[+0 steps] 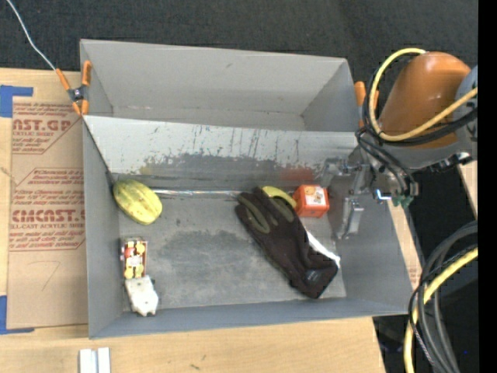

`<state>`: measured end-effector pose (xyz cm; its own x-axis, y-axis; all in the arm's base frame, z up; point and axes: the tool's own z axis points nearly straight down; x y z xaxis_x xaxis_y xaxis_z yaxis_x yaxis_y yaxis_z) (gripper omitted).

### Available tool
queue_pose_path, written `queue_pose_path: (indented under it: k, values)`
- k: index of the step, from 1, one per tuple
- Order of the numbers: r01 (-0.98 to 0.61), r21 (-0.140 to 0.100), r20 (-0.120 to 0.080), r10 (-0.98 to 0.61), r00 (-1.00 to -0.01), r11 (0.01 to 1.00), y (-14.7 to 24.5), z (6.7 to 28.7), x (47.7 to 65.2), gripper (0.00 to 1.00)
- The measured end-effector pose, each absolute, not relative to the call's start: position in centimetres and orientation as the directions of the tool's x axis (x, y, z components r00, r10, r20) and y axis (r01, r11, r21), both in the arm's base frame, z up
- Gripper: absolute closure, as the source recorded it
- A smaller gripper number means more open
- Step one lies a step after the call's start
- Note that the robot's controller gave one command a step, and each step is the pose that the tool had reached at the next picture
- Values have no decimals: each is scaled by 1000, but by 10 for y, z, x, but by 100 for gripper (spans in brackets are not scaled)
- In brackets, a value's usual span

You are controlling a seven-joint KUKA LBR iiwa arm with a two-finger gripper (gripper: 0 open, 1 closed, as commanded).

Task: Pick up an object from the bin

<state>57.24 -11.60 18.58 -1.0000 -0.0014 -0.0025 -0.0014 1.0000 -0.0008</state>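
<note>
My gripper [343,193] hangs over the right end of the bin, close to the right wall, open with nothing between its fingers. Just left of it a small orange box [312,200] with a white label lies near the back wall. A black glove [287,243] stretches from beside the box down toward the front right corner. From under the glove's upper end a yellow curved thing [278,194] pokes out.
A yellow ribbed oval thing [138,200] lies at the left wall. A small red and yellow pack [133,258] and a white lump [143,296] rest in the front left corner. Bare bin floor lies between these and the glove.
</note>
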Motion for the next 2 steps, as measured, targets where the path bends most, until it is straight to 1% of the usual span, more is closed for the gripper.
queue_pose_path:
  k: [1, 2]
  values:
    - [-1, -1, -2, -1, -1000, 1000, -116, 186, 572, 0]
    - [81, 0, -10, 81, -997, 997, -103, 102, 574, 0]
